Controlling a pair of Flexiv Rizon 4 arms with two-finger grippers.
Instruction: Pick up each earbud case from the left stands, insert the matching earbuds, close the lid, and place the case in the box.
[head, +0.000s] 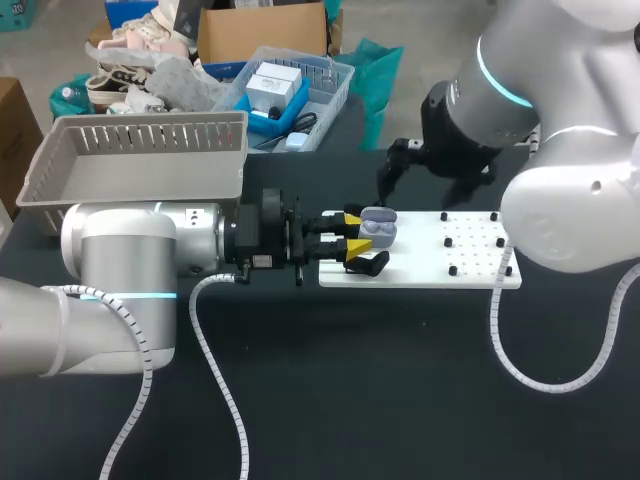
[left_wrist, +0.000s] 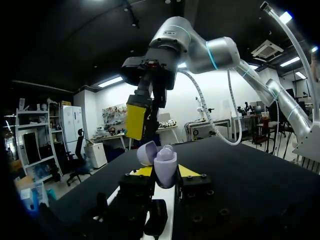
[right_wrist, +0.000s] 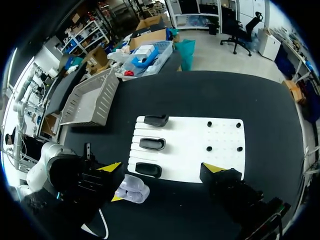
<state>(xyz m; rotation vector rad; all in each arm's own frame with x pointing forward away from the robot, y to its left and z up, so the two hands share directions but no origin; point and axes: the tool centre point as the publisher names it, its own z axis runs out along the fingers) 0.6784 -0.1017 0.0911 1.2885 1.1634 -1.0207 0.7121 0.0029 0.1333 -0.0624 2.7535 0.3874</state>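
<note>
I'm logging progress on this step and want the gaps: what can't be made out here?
Head view: whether the open lilac plastic earbud case is filled; too small.
Left wrist view: white stand board mostly hidden behind the left end effector.
Right wrist view: case interior too small.

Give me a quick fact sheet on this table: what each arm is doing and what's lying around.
Left gripper: shut on a lilac earbud case, lid open, over the board's stand end
Right gripper: open, holding nothing, raised just beyond the case
White board: three black stands, no cases on them; small pegs at the other end
Grey basket: far left on the table
</note>
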